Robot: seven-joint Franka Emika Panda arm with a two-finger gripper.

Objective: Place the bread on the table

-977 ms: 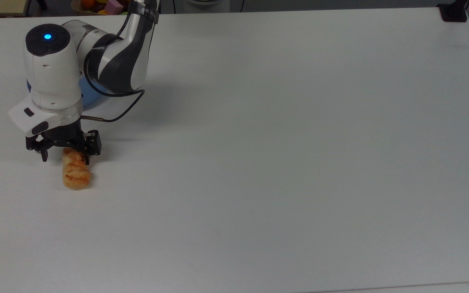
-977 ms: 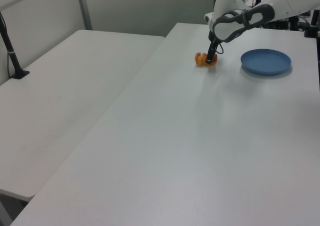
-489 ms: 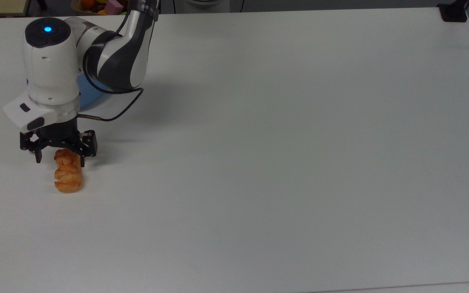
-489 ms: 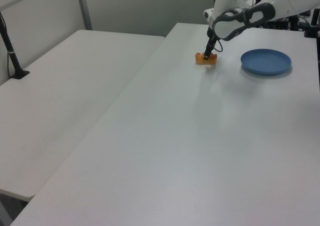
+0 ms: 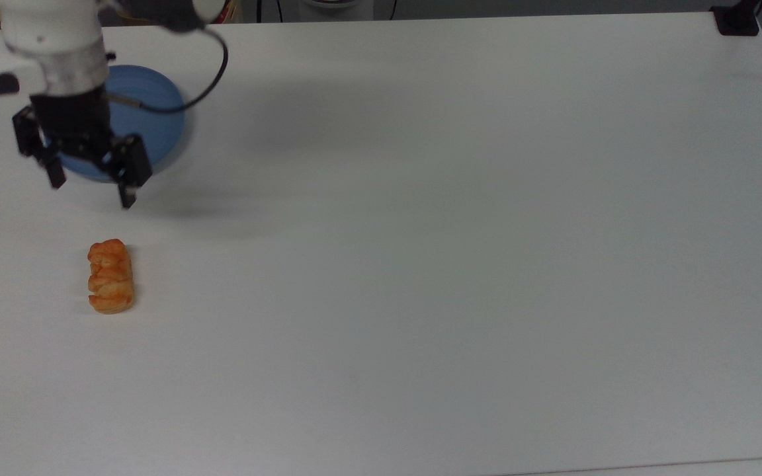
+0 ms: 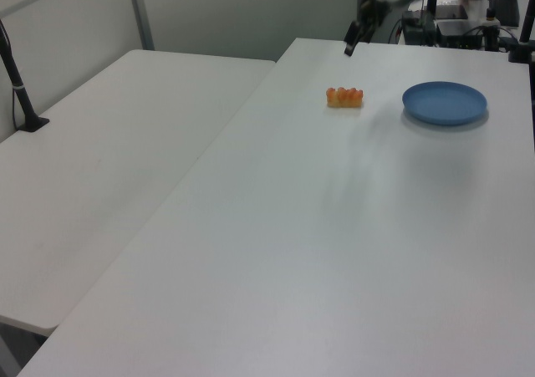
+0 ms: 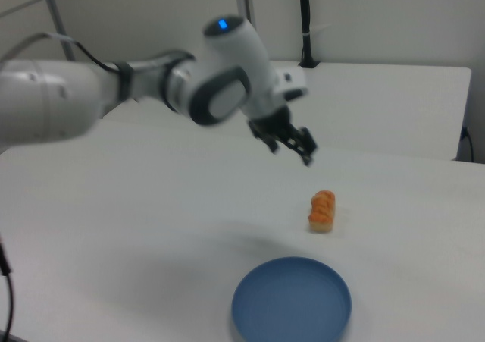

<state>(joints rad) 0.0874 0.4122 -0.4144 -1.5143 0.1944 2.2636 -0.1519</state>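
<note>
Top, left and right views of a Franka Panda arm raised above the table [image 5: 460,251]. The gripper [image 5: 90,175] points downward with its two black fingers [image 5: 128,173] spread apart and nothing between them; in the top view it overlaps the near edge of the blue plate [image 5: 156,112], while the right view shows the gripper [image 7: 292,141] lifted clear of the surface, the wrist tilted toward the right view's right. The bread [image 5: 111,276], a braided golden-orange pastry, lies flat on the bare white tabletop, apart from the plate and below the gripper in the top view; in the left view the bread [image 6: 344,98] sits to the left view's left of the plate [image 6: 445,103]; in the right view the bread [image 7: 322,210] lies beyond the plate [image 7: 292,300]
</note>
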